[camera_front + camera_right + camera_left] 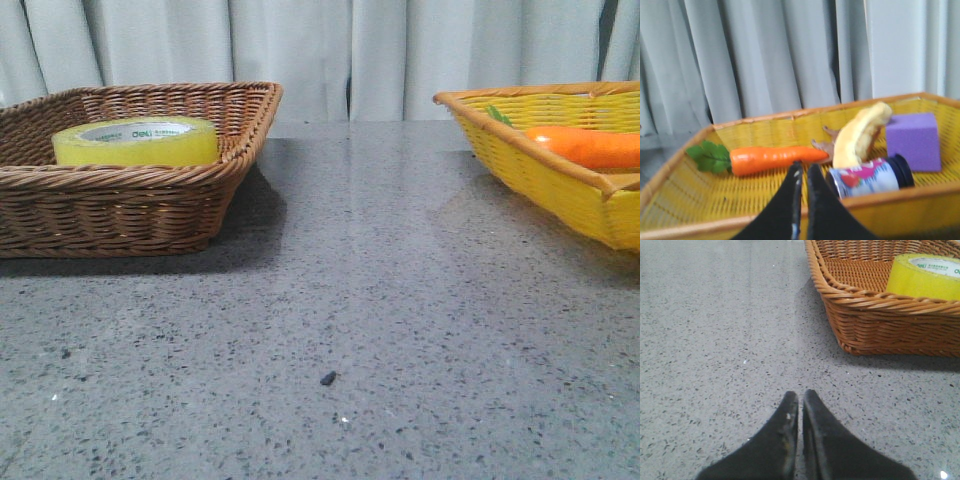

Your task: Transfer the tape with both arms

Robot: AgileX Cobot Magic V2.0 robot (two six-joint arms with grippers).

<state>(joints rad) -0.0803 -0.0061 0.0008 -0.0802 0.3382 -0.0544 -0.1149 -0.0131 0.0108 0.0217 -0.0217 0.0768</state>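
Left wrist view — tape (925,277) well beyond left hand (800,397)

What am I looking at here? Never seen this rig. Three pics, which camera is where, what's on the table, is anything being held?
It is a two-armed robot at a table. One camera looks forward over the grey stone table; the other two sit on the arms' wrists, so the black wedges at the bottom of those pictures are the fingers.

In the front view neither arm shows. On the left stands a brown wicker basket with the tape, a yellow roll, lying flat inside. On the right is a yellow basket with a carrot.

The left wrist view shows the left gripper closed over bare table, the brown basket and tape off to one side.

The right wrist view shows the right gripper closed, facing the yellow basket, which also holds a banana, a purple block and a small can.

Nothing is held.
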